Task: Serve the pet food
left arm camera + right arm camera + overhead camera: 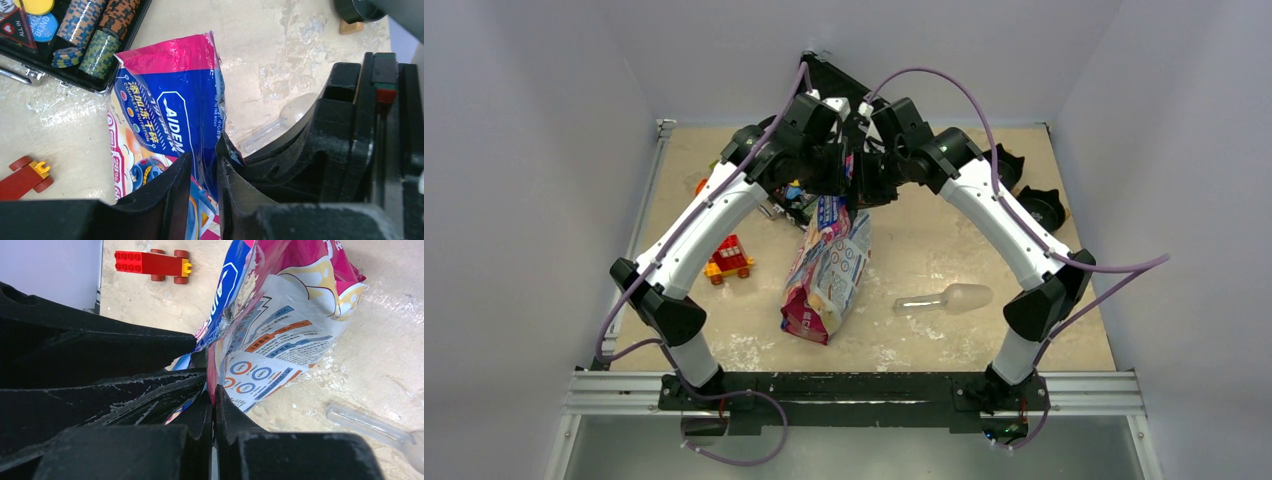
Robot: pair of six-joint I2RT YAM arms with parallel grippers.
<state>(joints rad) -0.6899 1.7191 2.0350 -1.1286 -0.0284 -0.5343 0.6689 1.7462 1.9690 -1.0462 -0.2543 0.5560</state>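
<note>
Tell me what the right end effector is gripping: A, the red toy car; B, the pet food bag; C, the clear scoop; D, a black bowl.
B: the right end effector pinches the pet food bag near its top, while the scoop lies apart, untouched.

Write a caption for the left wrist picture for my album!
The left tool is about to pinch the pet food bag beside a case of poker chips.
</note>
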